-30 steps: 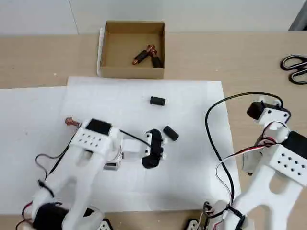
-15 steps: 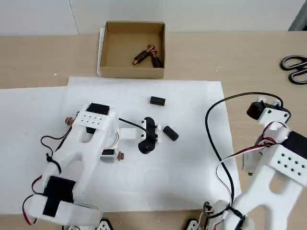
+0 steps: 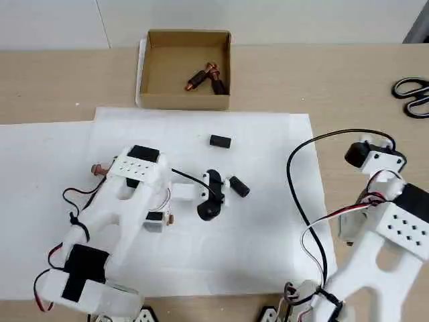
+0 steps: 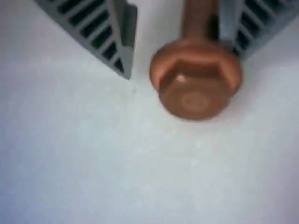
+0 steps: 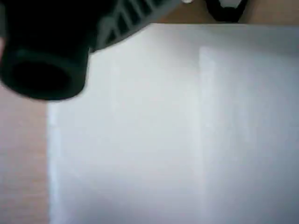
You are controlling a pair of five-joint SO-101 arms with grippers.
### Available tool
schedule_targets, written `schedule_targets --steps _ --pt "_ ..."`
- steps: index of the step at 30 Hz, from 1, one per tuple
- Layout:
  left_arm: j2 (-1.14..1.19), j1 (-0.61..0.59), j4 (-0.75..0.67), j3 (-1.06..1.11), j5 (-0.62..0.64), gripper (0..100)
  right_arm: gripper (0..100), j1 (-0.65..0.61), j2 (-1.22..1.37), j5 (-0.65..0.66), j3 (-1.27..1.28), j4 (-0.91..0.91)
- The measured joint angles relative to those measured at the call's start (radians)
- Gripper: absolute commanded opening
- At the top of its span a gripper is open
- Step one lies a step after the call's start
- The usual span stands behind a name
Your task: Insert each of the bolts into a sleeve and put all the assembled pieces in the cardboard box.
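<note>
We read the left gripper (image 4: 183,58) as released: jaws apart, copper bolt (image 4: 196,79) on the paper (image 4: 93,163) between them, shaft against one finger, gap to the other, head just past the tips. Right gripper (image 5: 88,37) looks clenched on a black sleeve (image 5: 44,70). Loose sleeve (image 3: 238,186) near the left gripper; cardboard box (image 3: 153,74) well beyond, two assembled pieces (image 3: 206,77) inside.

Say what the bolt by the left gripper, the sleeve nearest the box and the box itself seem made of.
Bolt: probably metal with a matte copper-coloured finish; hex head, even reddish-brown tone. Sleeve: dull black, plastic or rubber, cannot tell which. Cardboard box: plain brown cardboard; thin flat walls, raw tan surface.
</note>
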Motion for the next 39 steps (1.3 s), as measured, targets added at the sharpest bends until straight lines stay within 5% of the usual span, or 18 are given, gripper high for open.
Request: schedule_targets --steps 7,13,24,32,39 --pt "0.002 0.015 -0.003 0.0 0.005 12 0.3 0.0 0.0 0.0 0.0 0.0" --pt "0.003 0.015 -0.003 0.0 0.005 0 0.3 0.0 0.0 0.0 0.0 0.0" --pt "0.003 0.015 0.002 -0.002 0.005 0 0.3 0.0 0.0 0.0 0.0 0.0" --pt "-0.072 0.037 0.227 -0.17 0.055 0 0.2 0.0 -0.038 0.0 0.0 0.006" --pt "-0.298 0.037 0.269 -0.226 0.176 0 0.2 -0.015 -0.207 0.0 0.0 0.011"
